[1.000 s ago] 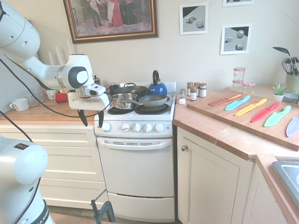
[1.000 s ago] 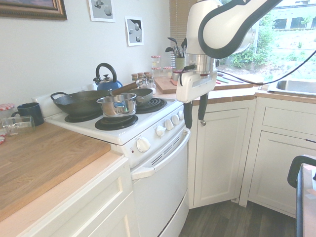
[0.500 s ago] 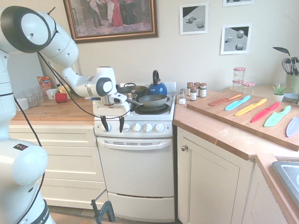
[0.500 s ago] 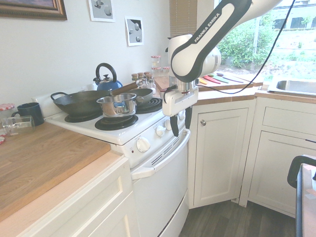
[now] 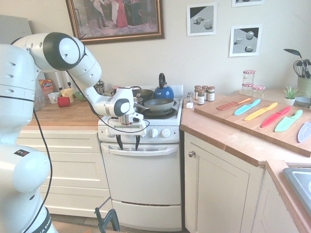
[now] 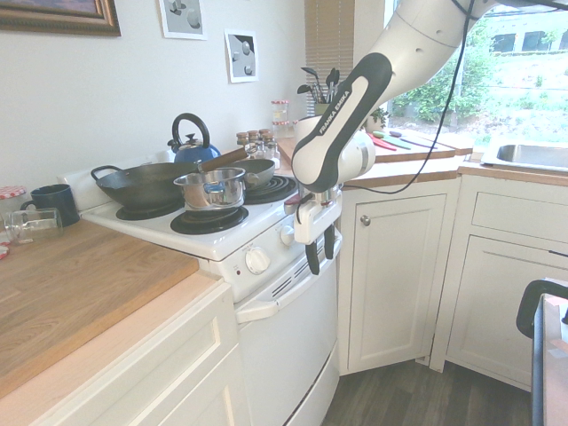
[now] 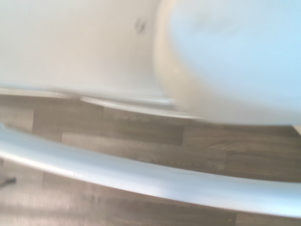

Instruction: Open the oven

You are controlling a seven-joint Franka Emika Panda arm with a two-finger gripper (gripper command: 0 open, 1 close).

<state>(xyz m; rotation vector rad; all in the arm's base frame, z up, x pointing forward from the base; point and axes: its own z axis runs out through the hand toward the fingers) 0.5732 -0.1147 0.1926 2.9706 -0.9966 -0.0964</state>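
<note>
The white oven (image 5: 143, 177) stands between cream cabinets, its door shut. Its horizontal bar handle (image 5: 150, 150) runs below a row of white knobs (image 5: 148, 132). My gripper (image 5: 128, 142) hangs open, fingers pointing down, in front of the control panel's left part with its fingertips at about the handle's height. From the other side, the gripper (image 6: 320, 251) sits just in front of the handle (image 6: 286, 293), beside the knobs; I cannot tell whether it touches. The wrist view shows the blurred white handle (image 7: 141, 176) crossing over the wooden floor.
A steel pot (image 6: 211, 187), dark pans (image 5: 158, 104) and a blue kettle (image 5: 163, 91) sit on the burners. Cream cabinet doors (image 5: 221, 194) flank the oven. Spice jars (image 5: 204, 94) and a board with coloured knives (image 5: 262, 114) lie on the right counter.
The arm has swung right and down, from over the left counter edge to the front of the oven, bringing the open gripper down to the handle.
</note>
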